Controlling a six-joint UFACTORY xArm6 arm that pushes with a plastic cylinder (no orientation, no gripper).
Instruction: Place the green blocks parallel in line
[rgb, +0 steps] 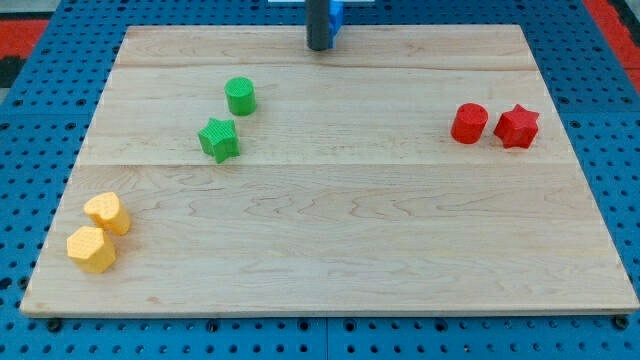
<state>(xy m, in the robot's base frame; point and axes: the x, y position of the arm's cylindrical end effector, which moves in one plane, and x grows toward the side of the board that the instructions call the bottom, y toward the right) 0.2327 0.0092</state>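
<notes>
A green cylinder (240, 96) stands on the wooden board (330, 230) at the upper left. A green star block (219, 139) sits just below and slightly left of it, with a small gap between them. My tip (319, 47) rests near the board's top edge, at the middle, up and to the right of the green cylinder and well apart from both green blocks.
A red cylinder (468, 123) and a red star block (517, 126) sit side by side at the right. A yellow heart-shaped block and a yellow hexagonal block (91, 250) sit at the lower left. A blue pegboard (40, 150) surrounds the board.
</notes>
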